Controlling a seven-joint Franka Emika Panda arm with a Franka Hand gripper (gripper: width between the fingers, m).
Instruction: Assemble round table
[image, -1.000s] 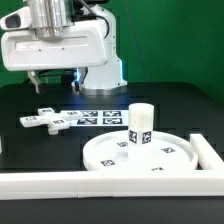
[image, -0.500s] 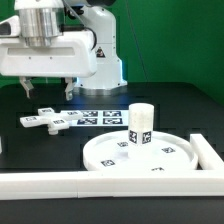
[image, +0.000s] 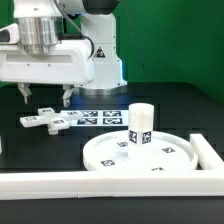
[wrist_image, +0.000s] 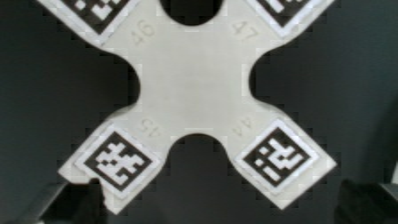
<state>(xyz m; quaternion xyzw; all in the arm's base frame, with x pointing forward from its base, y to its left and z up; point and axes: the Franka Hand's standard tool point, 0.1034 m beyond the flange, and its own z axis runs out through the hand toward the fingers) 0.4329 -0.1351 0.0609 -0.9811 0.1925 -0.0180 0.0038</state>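
Observation:
The flat white cross-shaped piece (image: 45, 121) lies on the black table at the exterior view's left, with tags on its arms. My gripper (image: 44, 97) is open and empty and hangs just above it, one finger on each side. In the wrist view the cross-shaped piece (wrist_image: 196, 95) fills the frame, and my gripper (wrist_image: 222, 212) shows only as dark fingertips at the picture's edge. The large rimmed round disc (image: 105, 155) lies at the front right. The short cylinder post (image: 140, 125) stands upright on it.
The marker board (image: 97, 117) lies flat behind the disc, next to the cross-shaped piece. A long white border bar (image: 40, 181) runs along the front, and another (image: 211, 152) along the right side. The robot's base (image: 104, 70) stands at the back.
My gripper has moved to the exterior view's left and down, closer to the cross-shaped piece. The parts have not moved.

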